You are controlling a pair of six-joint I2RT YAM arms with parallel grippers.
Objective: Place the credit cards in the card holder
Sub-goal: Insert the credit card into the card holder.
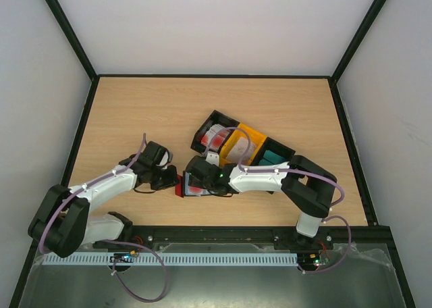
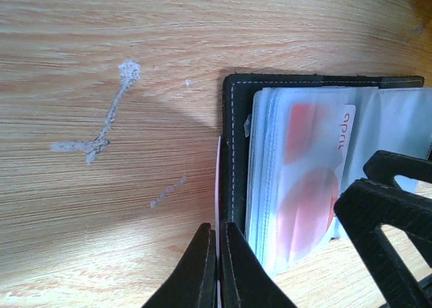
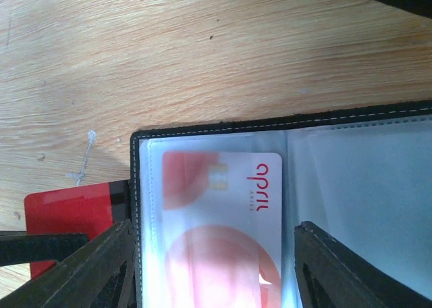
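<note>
The black card holder [image 3: 223, 124] lies open on the table, with a red-and-white credit card [image 3: 223, 213] inside its clear sleeve. My right gripper [image 3: 216, 274] is open, and its fingers [image 3: 101, 267] straddle that sleeve page from above. My left gripper [image 2: 218, 230] is shut on a red credit card [image 3: 67, 213], seen edge-on in the left wrist view [image 2: 218, 180], right against the holder's left edge [image 2: 233, 152]. In the top view both grippers meet at the holder [image 1: 192, 188]: the left [image 1: 169, 181] and the right [image 1: 200, 176].
Behind the holder stands a row of bins: a black one [image 1: 214, 134] with red-and-white cards, a yellow one [image 1: 241, 146], and a black one [image 1: 273, 156] with teal cards. A black frame borders the wooden table [image 1: 135, 112].
</note>
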